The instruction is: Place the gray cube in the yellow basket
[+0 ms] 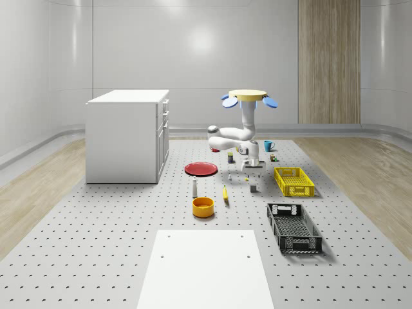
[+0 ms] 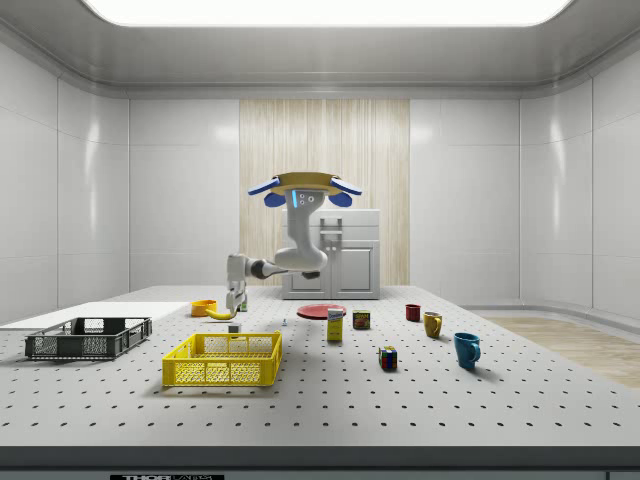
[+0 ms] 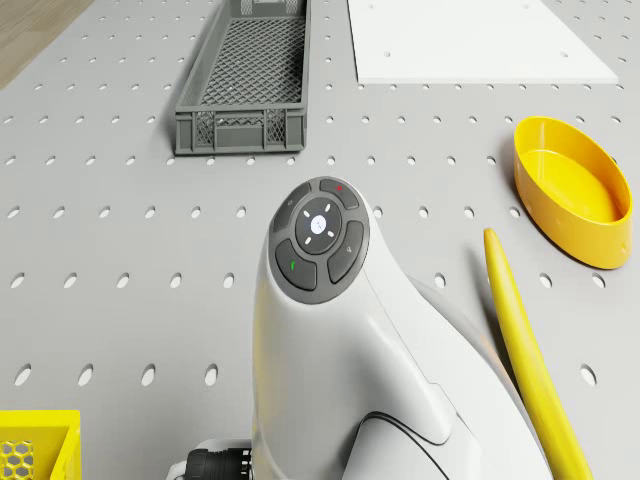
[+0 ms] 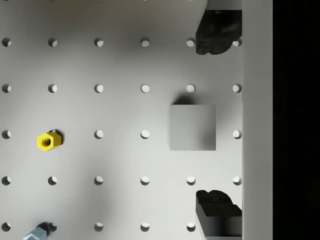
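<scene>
On the perforated table (image 1: 96,244), nothing of the task done yet. Over the table's middle, the hovering drone (image 1: 250,96), arm bent downward. Near the table edge at the whole-scene view's right, an empty dark basket (image 1: 275,225); behind it the yellow basket (image 1: 280,182), also empty as far as visible. Above the gray cube (image 4: 192,127), the gripper (image 4: 216,121), spread wide, touching nothing. Gray cube flat on the table, near the yellow basket but apart from it. Left to do, probably: descend, pinch, lift, carry, release.
</scene>
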### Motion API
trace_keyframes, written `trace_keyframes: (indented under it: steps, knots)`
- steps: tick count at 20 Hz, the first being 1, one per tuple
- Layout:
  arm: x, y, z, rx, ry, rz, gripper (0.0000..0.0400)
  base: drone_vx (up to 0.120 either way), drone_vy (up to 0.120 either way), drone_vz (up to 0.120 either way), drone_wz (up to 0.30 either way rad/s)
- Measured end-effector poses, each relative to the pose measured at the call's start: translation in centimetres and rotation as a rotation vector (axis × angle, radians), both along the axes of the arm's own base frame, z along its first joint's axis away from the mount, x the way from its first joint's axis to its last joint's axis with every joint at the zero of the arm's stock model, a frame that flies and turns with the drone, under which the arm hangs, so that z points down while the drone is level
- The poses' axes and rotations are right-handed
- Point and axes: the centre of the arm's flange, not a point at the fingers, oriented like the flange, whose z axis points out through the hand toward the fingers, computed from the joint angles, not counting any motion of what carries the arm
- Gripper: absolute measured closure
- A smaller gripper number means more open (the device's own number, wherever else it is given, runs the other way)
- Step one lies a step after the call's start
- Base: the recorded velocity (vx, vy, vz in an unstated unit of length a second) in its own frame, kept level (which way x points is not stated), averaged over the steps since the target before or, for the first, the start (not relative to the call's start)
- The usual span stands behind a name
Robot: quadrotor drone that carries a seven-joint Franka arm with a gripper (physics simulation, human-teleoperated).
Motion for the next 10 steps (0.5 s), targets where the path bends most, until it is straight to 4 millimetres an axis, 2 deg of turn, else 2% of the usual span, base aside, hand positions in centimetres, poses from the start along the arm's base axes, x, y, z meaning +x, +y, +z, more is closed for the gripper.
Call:
trace_keyframes:
  steps: [2, 10]
  knots:
    - [0.0, 0.0, 0.0, 0.000, 0.000, 0.000, 0.0000, 0.000, 0.000, -0.080, 0.000]
    - [0.0, 0.0, 2.3, 0.000, 0.000, 0.000, 0.0000, 0.000, 0.000, 0.000, 0.000]
